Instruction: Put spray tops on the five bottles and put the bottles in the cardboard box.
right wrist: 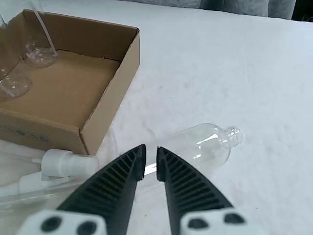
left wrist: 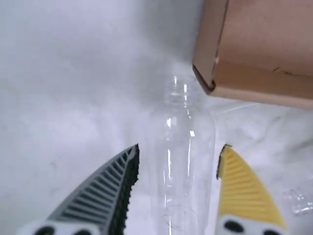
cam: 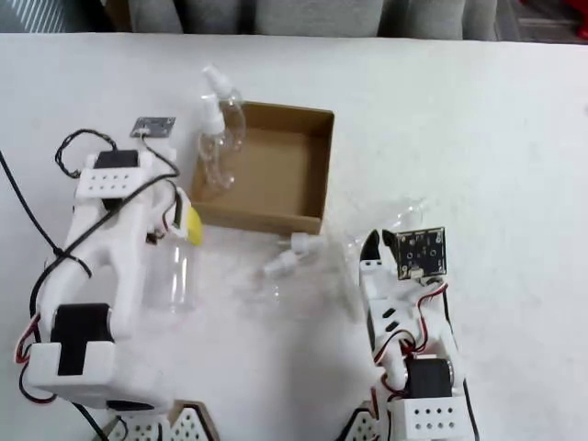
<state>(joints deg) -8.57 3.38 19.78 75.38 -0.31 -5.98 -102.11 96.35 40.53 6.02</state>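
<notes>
Left end effector wide, straddling uncapped bottle lying on table, neck by box corner. Best to close mid-body, gently; thin plastic likely to slip or dent. Right end effector narrow, empty, at base of second bottle. Loose spray tops beside box front. Two capped bottles in box. White table, grey cushions behind.
</notes>
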